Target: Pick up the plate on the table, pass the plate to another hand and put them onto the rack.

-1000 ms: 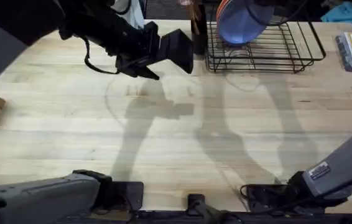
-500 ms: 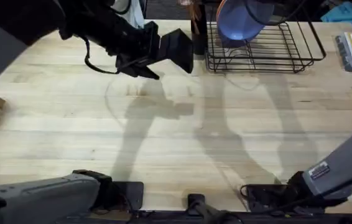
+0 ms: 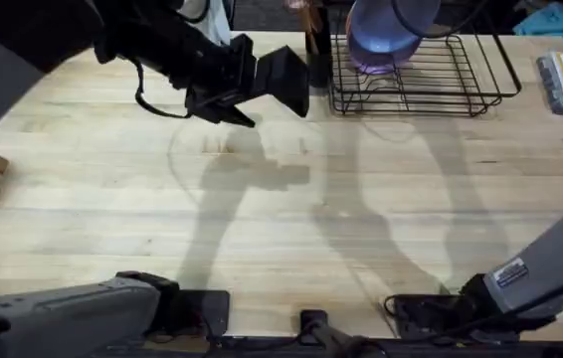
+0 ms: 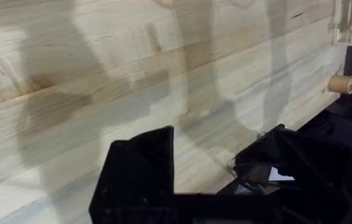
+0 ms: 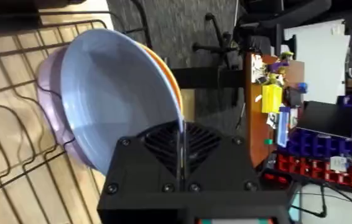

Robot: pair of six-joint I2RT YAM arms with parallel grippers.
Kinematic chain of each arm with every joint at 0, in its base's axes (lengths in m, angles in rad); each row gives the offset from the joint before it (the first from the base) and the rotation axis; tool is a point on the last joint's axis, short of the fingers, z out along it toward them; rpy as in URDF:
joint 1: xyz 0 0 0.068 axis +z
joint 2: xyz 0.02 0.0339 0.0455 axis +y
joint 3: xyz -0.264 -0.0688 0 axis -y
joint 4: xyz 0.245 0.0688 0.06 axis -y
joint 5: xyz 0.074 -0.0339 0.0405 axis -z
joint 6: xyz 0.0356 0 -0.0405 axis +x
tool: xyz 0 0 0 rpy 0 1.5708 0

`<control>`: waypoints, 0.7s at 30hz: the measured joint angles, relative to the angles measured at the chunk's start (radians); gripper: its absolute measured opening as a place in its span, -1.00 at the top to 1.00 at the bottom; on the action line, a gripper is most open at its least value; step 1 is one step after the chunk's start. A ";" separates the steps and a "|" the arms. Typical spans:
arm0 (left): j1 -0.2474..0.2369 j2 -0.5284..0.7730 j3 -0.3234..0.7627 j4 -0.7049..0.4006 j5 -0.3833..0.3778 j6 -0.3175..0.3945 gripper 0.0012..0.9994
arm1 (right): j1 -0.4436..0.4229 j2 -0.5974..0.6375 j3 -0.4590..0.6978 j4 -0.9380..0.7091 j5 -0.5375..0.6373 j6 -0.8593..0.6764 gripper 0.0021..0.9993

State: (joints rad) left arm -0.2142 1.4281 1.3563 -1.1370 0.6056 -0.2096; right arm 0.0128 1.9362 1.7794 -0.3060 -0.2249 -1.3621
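**Fingers pinch the plate's rim over the rack**

Fingers of the right gripper [image 5: 181, 163] are closed on the rim of the blue plate [image 5: 111, 99], the edge running thin and upright between them in the right wrist view. Just beyond the fingers the plate's bowl spreads out, held on edge above the black wire rack [image 3: 431, 80]. Behind it stand a lilac plate [image 5: 51, 93] and an orange plate [image 5: 171, 81], close against it.

By its look the plate is stiff, smooth and fairly light, likely slick at the glazed rim, so a narrow edge grip could let it swing or slip. It may chip if it knocks the wires or its neighbours. The rim is the sensible hold, and it should be lowered straight into a slot.

Farther off, the left gripper [image 3: 283, 82] hangs over the table [image 3: 281, 219], its black fingers [image 4: 140, 162] apart and holding nothing.
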 joint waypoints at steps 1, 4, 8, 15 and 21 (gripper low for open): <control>0.000 0.000 0.000 0.000 0.000 0.000 -0.99 | 0.000 0.000 0.000 -0.005 0.000 0.000 0.94; 0.000 0.000 0.000 0.000 0.000 0.000 -0.99 | 0.000 0.000 0.000 -0.035 0.000 0.000 0.94; 0.000 0.000 0.000 0.000 0.000 0.000 -0.99 | 0.000 0.000 0.000 -0.079 0.000 0.000 0.94; 0.000 0.000 0.000 0.000 0.000 0.000 -0.99 | 0.000 0.000 0.000 -0.113 0.000 0.000 0.94; 0.000 0.000 0.000 0.000 0.000 0.000 -0.99 | 0.000 0.000 0.000 -0.201 0.002 0.000 0.94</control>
State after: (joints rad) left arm -0.2142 1.4281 1.3563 -1.1370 0.6056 -0.2096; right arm 0.0128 1.9362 1.7794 -0.5071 -0.2226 -1.3621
